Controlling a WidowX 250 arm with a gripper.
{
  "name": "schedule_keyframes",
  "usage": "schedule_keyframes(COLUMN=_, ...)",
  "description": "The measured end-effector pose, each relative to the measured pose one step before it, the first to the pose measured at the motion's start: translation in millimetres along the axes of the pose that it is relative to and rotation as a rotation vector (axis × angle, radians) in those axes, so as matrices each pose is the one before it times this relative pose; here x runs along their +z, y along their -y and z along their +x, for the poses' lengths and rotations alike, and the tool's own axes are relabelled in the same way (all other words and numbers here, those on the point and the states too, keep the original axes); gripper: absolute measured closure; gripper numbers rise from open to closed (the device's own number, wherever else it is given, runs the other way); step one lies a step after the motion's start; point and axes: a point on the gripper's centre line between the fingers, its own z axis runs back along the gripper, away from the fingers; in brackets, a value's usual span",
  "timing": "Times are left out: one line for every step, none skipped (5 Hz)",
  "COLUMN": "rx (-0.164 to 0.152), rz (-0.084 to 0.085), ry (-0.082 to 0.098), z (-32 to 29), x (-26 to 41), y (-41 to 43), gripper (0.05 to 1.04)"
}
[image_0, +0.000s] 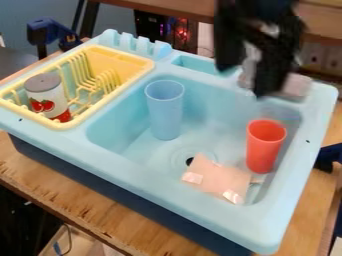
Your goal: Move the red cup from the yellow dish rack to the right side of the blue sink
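Observation:
The black gripper [245, 79] hangs blurred over the back right rim of the light blue toy sink [150, 172], its two fingers apart. Behind and between them is a greyish-pink piece [294, 86] on the rim. Below and right of the gripper, an orange-red cup [262, 150] stands upright in the basin. A tall translucent blue cup [165, 112] stands upright toward the basin's left back. Near the drain lies a flat pinkish packet [217, 181]. A can with tomatoes on its label [48, 95] stands in the yellow dish rack [57, 123].
The sink's raised walls surround the basin, with a notched ridge [137, 46] at the back left. Its dark base sits on a wooden table [60, 182]. Blue clamps are at the upper left [53, 32] and right edge [328, 156].

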Motion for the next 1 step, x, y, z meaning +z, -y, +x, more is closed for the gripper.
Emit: schedule_keyframes(rx=0.2221, rz=0.0858, ry=-0.0796, z=-36.06, x=24.03, y=-31.06, gripper=0.079)
